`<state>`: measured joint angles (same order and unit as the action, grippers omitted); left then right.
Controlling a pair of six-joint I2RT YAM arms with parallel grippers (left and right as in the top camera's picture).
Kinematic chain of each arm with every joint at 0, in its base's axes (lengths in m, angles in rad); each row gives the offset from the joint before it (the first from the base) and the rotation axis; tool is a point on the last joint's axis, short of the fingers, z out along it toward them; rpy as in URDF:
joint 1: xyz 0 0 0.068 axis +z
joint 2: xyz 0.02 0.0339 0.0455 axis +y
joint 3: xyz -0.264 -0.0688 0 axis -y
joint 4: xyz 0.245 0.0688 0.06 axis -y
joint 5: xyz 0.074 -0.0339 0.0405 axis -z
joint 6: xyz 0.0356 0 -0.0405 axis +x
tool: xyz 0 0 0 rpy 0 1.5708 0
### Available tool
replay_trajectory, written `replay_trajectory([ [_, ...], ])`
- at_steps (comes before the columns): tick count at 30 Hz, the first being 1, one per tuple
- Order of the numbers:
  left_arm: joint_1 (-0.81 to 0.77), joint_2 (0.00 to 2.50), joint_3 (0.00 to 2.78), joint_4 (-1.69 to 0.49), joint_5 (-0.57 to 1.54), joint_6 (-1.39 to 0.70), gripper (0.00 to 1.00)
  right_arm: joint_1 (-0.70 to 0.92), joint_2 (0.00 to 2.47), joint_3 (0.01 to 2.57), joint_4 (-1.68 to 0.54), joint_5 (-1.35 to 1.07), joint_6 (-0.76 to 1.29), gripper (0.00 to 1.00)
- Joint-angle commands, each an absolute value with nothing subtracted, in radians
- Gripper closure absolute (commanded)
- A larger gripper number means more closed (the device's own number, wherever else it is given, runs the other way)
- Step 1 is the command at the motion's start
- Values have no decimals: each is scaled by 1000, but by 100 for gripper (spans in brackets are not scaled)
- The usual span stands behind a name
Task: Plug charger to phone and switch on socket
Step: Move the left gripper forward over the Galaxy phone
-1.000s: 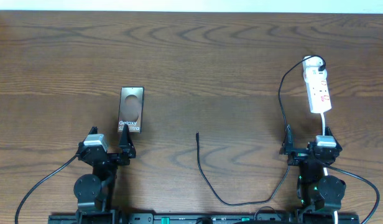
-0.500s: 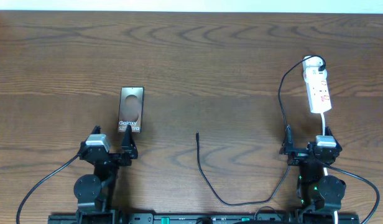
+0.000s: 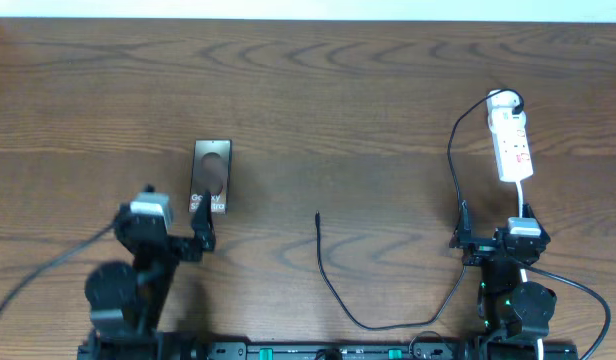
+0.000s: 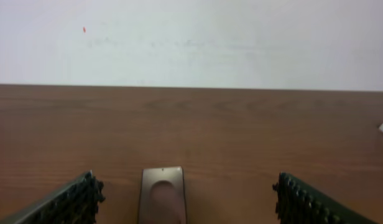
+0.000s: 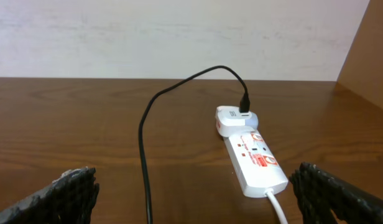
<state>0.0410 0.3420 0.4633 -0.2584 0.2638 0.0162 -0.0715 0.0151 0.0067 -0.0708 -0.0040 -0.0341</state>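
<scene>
Left claw (image 3: pixel 168 228) stands open at the near left of the worktop (image 3: pixel 368 80), holding nothing. The phone (image 3: pixel 211 178) lies flat just ahead of it, lettered face up. From above, one finger (image 3: pixel 203 228) overlaps the phone's near end, but they do not touch. In the wrist view the phone sits between the two fingers, clear of both and a little left of centre. We read this as the claw still high above the table, not yet lined up to take the phone by its long edges. At centre the charger (image 3: pixel 333 290) lies loose, its tip (image 3: pixel 318 216) pointing away from the arms and well apart from the phone, so the two must be brought together. The cable loops toward the near edge, then runs up the right side into a white adapter (image 3: pixel 504 99) at the far end of the socket (image 3: pixel 511 140). We judge the supply end already plugged in. The switch state is too small to read. Right claw (image 3: pixel 493 238) is also open and empty, just short of the socket's near end, where the white cord (image 5: pixel 275 205) leaves. That placing suits a press on the switch.
</scene>
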Motion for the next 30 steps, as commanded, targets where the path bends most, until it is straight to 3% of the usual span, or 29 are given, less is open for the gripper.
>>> replay_trajectory([
  [1, 40, 595, 673, -364, 262, 60, 13, -64, 12, 6, -75, -6, -39, 1],
  [13, 40, 1402, 1319, -965, 250, 87, 13, -64, 12, 6, -75, -6, -39, 1],
  [20, 40, 1603, 1333, -1010, 250, 86, 13, -64, 12, 6, -75, -6, -39, 1],
  [30, 40, 1634, 1333, -1007, 250, 86, 13, -64, 12, 6, -75, -6, -39, 1],
])
